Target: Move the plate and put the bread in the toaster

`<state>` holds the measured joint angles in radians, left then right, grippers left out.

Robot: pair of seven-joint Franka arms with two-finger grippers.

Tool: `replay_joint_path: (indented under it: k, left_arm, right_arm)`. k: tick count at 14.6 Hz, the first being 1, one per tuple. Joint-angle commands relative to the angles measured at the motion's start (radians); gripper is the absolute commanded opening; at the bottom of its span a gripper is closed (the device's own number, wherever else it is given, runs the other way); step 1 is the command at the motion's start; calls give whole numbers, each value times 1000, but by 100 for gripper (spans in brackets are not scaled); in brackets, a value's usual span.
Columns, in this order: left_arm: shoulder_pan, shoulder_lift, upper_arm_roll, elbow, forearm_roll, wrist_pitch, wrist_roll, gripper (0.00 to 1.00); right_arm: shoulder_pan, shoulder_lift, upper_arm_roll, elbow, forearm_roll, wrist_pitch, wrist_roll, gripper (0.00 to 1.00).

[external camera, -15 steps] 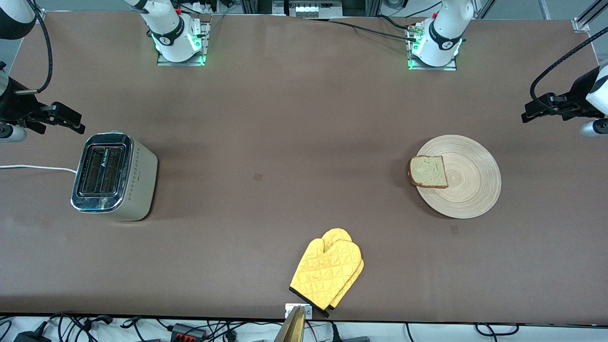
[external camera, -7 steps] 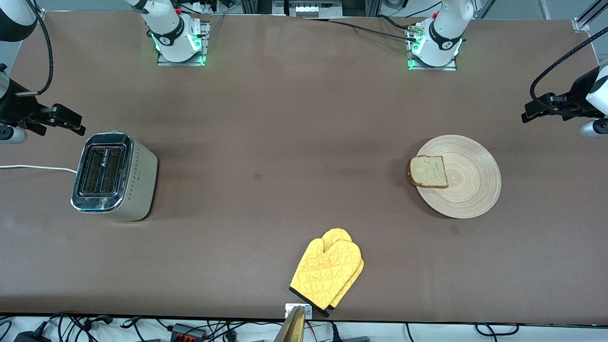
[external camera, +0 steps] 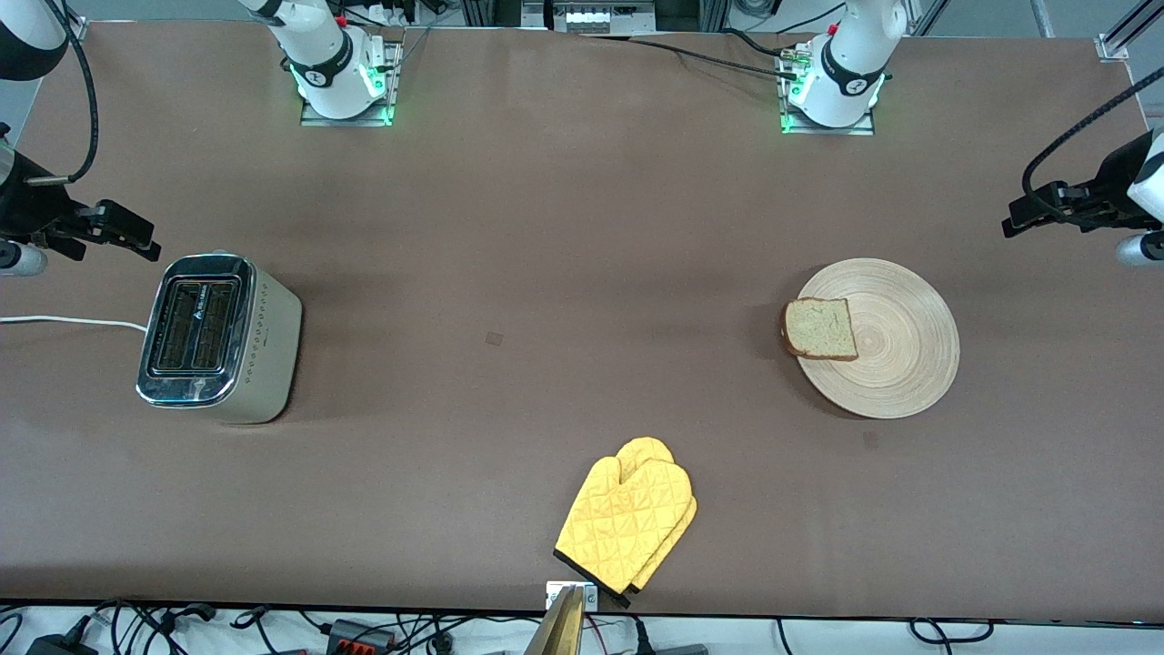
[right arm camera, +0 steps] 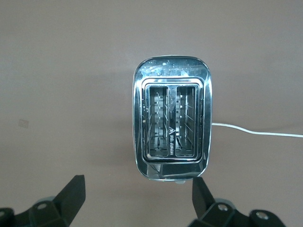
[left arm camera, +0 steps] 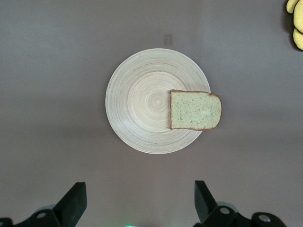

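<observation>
1. The bread (external camera: 820,328) lies flat on the plate (external camera: 896,364), at the rim toward the right arm's end of the table, its crust edge hanging just over the rim.
2. The plate rests on the table (external camera: 546,227) toward the left arm's end, well apart from the toaster (external camera: 216,338).
3. The left gripper (left arm camera: 137,201) hangs in the air past the plate toward the left arm's end of the table, its fingers (left arm camera: 73,203) spread wide with nothing between them; the bread is well clear of them.
4. The toaster stands upright at the right arm's end, both slots showing no bread, its white cord (external camera: 64,320) running off toward the table edge.
5. The right gripper (right arm camera: 137,198) hovers just beside the toaster, fingers wide apart around nothing.
6. A yellow oven mitt (external camera: 627,523) lies nearer the front camera than the plate, about midway between plate and toaster.
</observation>
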<state>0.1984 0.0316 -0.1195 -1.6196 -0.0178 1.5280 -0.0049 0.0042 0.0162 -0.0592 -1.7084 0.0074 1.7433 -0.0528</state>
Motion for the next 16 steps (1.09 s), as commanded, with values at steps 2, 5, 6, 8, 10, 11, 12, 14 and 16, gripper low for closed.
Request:
replay_joint_path:
  k: [2, 5, 6, 8, 10, 11, 12, 14, 16]
  left_arm:
    - [94, 73, 0, 52, -57, -22, 152, 100]
    - [246, 177, 0, 90, -161, -20, 326, 100]
    - [286, 220, 0, 93, -172, -20, 404, 100]
    - [340, 286, 0, 95, -203, -17, 494, 100]
    - [380, 367, -2, 95, -231, -25, 506, 100]
    - [412, 384, -2, 93, -269, -37, 528, 100]
    - [430, 419, 0, 93, -299, -54, 566, 100]
    - [435, 467, 0, 93, -310, -51, 725, 100]
    - [435, 526, -2, 93, -338, -43, 776, 100]
  right_arm:
    - [-6, 1, 2, 4, -4, 2, 11, 100]
    - [-6, 1, 2, 4, -4, 5, 11, 100]
    - [-6, 1, 2, 4, -3, 5, 13, 100]
    - [-7, 1, 2, 6, -3, 5, 13, 100]
    - [-7, 1, 2, 6, -3, 5, 13, 100]
    - [-7, 1, 2, 6, -1, 4, 13, 100]
    - [-7, 1, 2, 6, -1, -2, 13, 100]
    - [-7, 1, 1, 6, -3, -7, 11, 100]
    - [-7, 1, 2, 6, -3, -7, 13, 100]
